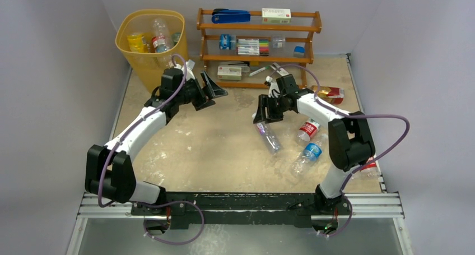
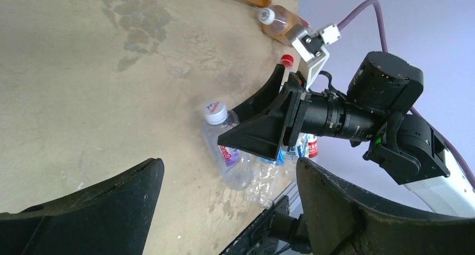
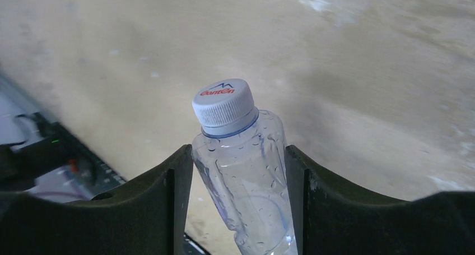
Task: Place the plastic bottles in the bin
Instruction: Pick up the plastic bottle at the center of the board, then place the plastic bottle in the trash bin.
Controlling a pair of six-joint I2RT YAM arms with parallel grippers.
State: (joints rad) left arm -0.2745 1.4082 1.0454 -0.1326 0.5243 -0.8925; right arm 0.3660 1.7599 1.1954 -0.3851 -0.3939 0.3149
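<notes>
- My right pincer is clenched on a clear bottle just below its white cap, one finger against each side.
- From the top view this right pincer sits out in front of the middle of the wooden rack, and the clear bottle slants away from it toward the near side.
- My left pincer is released, jaws wide with nothing in them, in front of the rack's left end.
- The bin stands just left of the rack against the far corner, rim open, with several bottles inside.
- Loose bottles lie in front of the rack's right end: a red-label bottle, a blue-label bottle, and an orange bottle by the rack's right foot.
- Bare table stretches between my two arms in front of the rack; grey walls close in on both sides.
</notes>
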